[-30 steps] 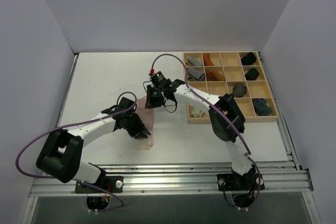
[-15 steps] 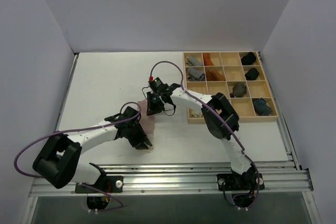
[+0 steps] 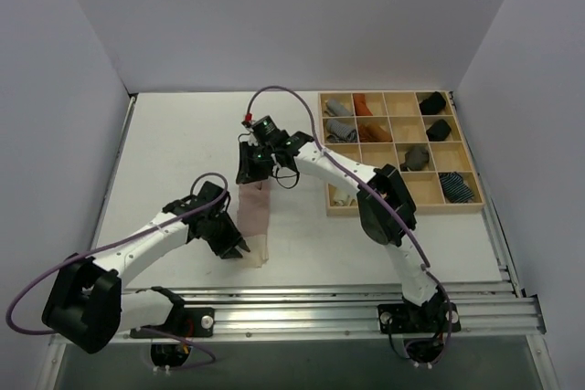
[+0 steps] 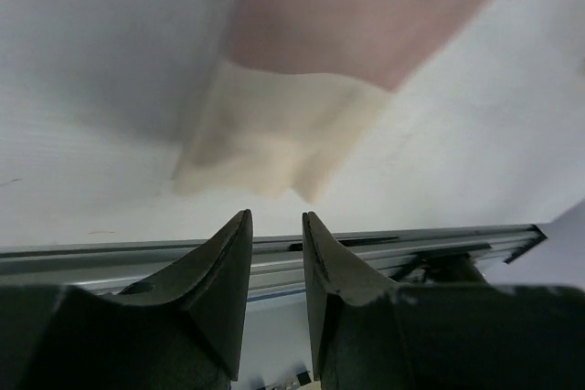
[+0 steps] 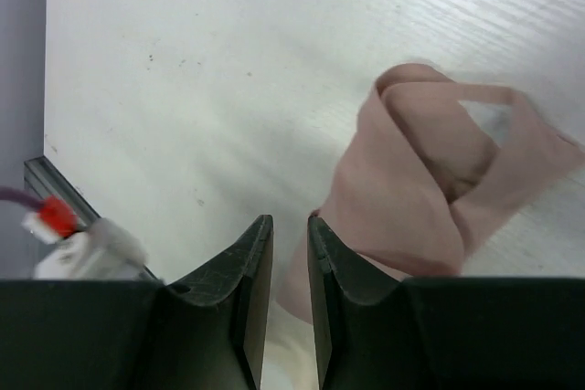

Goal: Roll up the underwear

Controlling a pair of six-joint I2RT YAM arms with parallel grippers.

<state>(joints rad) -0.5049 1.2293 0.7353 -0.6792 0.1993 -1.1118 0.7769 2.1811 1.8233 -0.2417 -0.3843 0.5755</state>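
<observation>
— How stands the left gripper [image 4: 276,218]?
— Its two dark fingers are partly open, with nothing between them. Just beyond them lies the beige end [image 4: 274,139] of the dusty pink cloth brief [image 3: 254,215], a long strip on the white table [image 3: 174,152], low in the centre of the top view.
— And the right gripper [image 5: 288,221]?
— Only a thin slit, at the strip's upper end. Whether it pinches the cloth, I cannot tell.
</observation>
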